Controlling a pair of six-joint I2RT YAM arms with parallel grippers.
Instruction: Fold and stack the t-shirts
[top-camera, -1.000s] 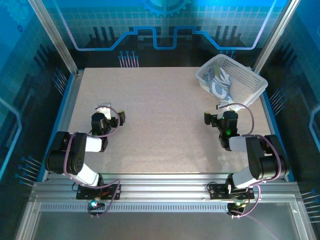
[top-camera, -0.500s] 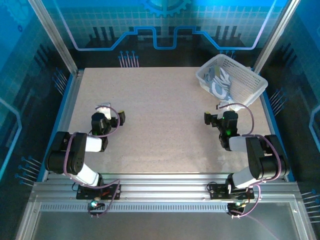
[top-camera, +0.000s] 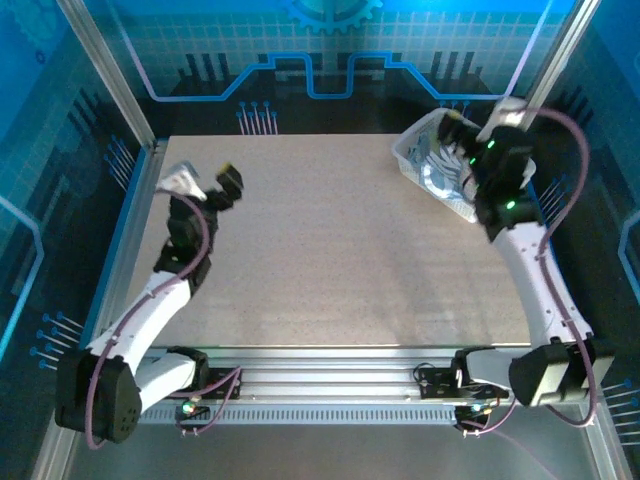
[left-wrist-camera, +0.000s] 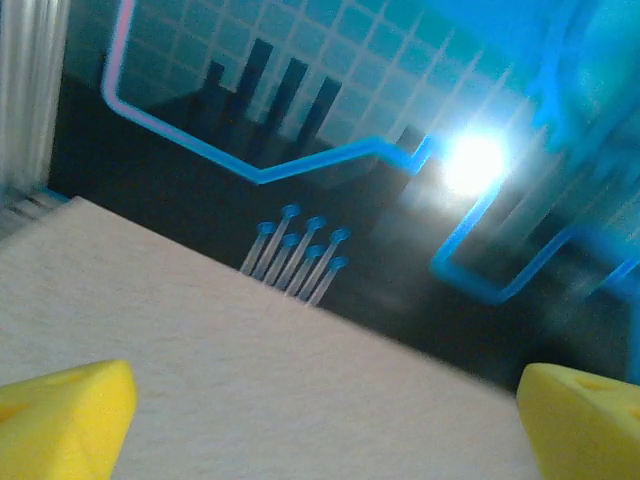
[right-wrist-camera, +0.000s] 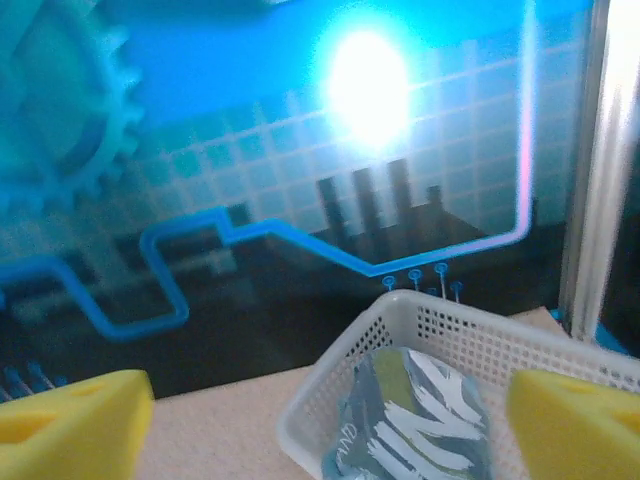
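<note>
Half a second ago we see both arms folded low over the near half of the bench (top-camera: 330, 240). Now both are raised and stretched out. The right arm has swung to the far right corner, so that the right tool (top-camera: 480, 116) hangs above the white lattice basket (top-camera: 408, 152). The left arm has lifted toward the far left, and the left tool (top-camera: 205, 183) is held high over bare bench, well apart from the basket.

Both tools are spread and hold nothing. In the left wrist view the yellow fingertips (left-wrist-camera: 65, 415) sit at opposite edges, with bench between them. In the right wrist view the fingertips (right-wrist-camera: 70, 420) are equally far apart and frame the basket ahead.

The t-shirt (top-camera: 437, 176) is in the basket as a crumpled bundle, its white block print showing against the grey-blue cloth. Nothing touches it, and it looks unmoved.

We read this as the opening reach. No folding has begun, and the garment must first come out onto the bench. The right tool seems lined up to go down into the basket for a pinch of cloth. The left looks poised to help spread the shirt afterwards. Soft, thin fabric may snag on the lattice wall.
</note>
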